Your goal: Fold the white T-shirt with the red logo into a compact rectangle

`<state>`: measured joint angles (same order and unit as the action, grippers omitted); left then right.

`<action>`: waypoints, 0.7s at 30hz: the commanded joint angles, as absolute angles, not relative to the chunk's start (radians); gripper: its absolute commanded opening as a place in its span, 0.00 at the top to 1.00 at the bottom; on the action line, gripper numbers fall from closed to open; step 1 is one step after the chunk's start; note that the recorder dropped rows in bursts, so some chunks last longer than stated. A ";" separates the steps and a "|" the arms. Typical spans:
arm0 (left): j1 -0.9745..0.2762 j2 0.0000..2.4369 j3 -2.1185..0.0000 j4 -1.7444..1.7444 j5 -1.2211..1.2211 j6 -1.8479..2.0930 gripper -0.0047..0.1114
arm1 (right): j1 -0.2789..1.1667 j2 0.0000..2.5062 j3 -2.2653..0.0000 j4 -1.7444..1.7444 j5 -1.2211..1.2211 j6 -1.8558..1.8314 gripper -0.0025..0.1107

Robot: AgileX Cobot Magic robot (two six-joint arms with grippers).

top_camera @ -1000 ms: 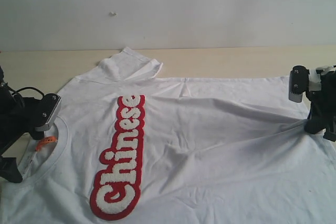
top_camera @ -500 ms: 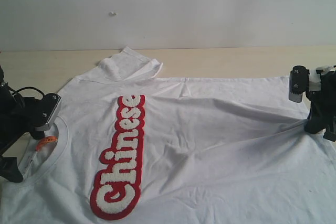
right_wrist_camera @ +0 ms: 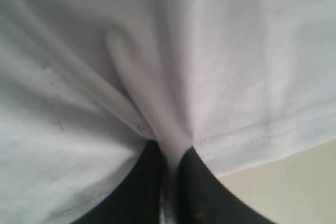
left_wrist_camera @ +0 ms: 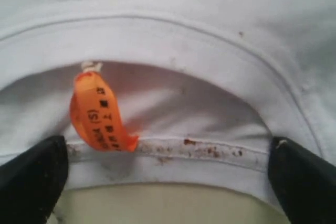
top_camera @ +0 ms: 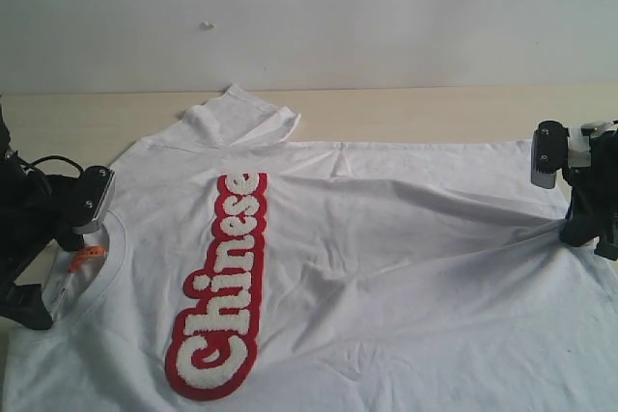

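- Surface (top_camera: 435,108): pale wood finish, running back to a plain white wall (top_camera: 386,16). A strip of it shows bare behind the garment.
- White T-shirt (top_camera: 386,267): lies spread flat on the surface, front side up, and fills most of the exterior view. The neck end is at the left of that view and the bottom hem end at the right. The cloth is mostly smooth, with shallow creases fanning from the right edge toward the middle.
- Red logo (top_camera: 224,287): the word "Chinese" in fuzzy white letters with a thick red outline. It runs along the chest, left of centre in the exterior view, fully exposed.
- Far sleeve (top_camera: 241,123): bunched and partly folded over itself at the shirt's rear edge.
- Right end effector (top_camera: 582,231): fingers pressed together, pinching a raised fold of the T-shirt near its stitched hem. The creases converge on this grip.
- Left end effector (top_camera: 48,277): fingers spread wide at the neck opening. The wrist view shows one finger at each side of the rear neck edge, with neither closed on cloth.
- Collar (left_wrist_camera: 184,40): ribbed, lying open in an arc.
- Neck tag (left_wrist_camera: 97,114): orange, curled, with dark print, hanging inside the collar near one finger.
- Specks (left_wrist_camera: 199,150): small brownish marks along the rear neck seam.
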<state>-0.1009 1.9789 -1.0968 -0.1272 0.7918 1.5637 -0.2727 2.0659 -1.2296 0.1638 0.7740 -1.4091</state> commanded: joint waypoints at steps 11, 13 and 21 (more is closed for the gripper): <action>-0.103 2.002 -1.094 -0.109 0.755 1.539 0.94 | -0.273 2.107 -1.214 0.157 0.758 -1.408 0.98; -0.103 2.002 -1.094 -0.109 0.753 1.539 0.95 | -0.273 2.107 -1.214 0.157 0.796 -1.402 0.98; -0.103 1.872 -1.094 -0.121 0.624 1.437 0.95 | -0.273 1.982 -1.214 0.184 0.801 -1.407 0.98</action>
